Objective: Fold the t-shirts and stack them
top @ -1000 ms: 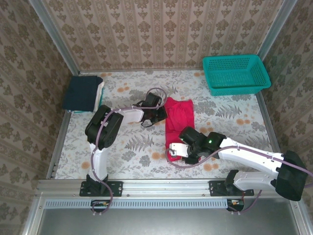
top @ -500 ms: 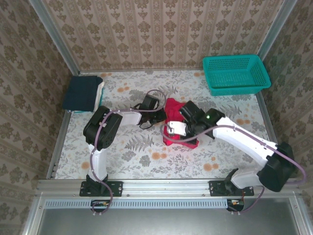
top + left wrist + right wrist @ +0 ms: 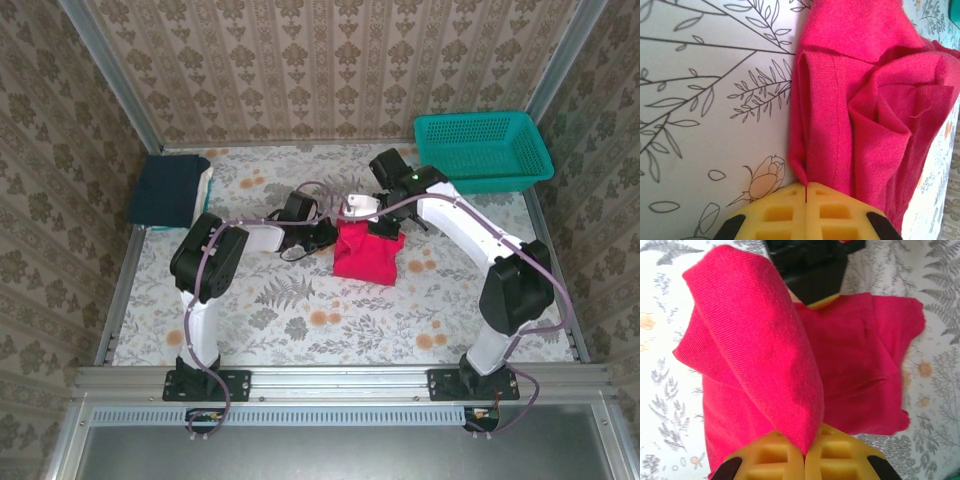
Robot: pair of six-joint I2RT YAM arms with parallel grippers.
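Red t-shirt lay bunched between both grippers. Left arm stretched low across the table, left gripper pinched shut on the shirt's edge, cloth spreading beyond its tips. Right arm arched over from the far side, right gripper clamped on a raised fold.

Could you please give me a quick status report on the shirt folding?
Left claw shut on bright red cloth t-shirt edge. Right claw shut on a lifted fold. Nothing blocking; teal plastic mesh basket stands apart.
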